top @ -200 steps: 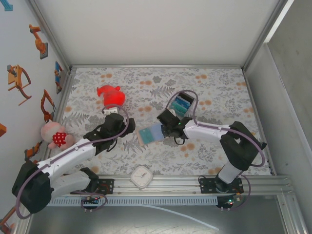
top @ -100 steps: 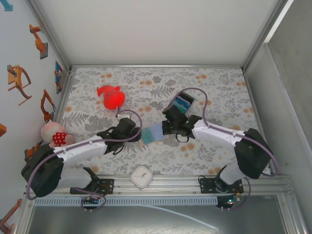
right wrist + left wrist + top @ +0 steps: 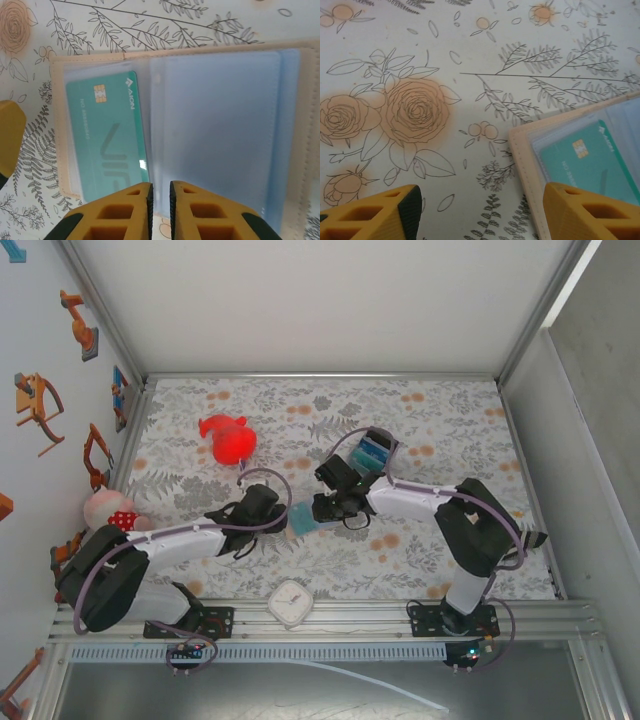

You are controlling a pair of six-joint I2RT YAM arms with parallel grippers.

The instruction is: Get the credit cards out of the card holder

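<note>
The tan card holder [image 3: 300, 525] lies open on the flowered cloth between my two grippers. A teal credit card [image 3: 107, 145] with a gold chip sits in a clear sleeve on its left half; the right half shows pale blue lining. My right gripper [image 3: 160, 192] hovers over the holder's near edge, its jaws almost together with a thin slit and nothing visibly between them. My left gripper [image 3: 480, 200] is open at the holder's left edge [image 3: 525, 150], its right finger [image 3: 590, 210] overlapping the tan border beside the card [image 3: 580, 165]. In the top view the left gripper [image 3: 278, 516] and right gripper [image 3: 322, 510] flank the holder.
A black-edged blue-and-teal block [image 3: 372, 452] lies just behind the right gripper. A red toy [image 3: 228, 438] sits at the back left, a plush doll [image 3: 112, 515] by the left wall, and a white clock [image 3: 292, 602] on the front rail.
My left arm has reached right to the holder's left edge, its jaws narrowing. My right gripper has shifted over the holder, which has stayed where it was.
</note>
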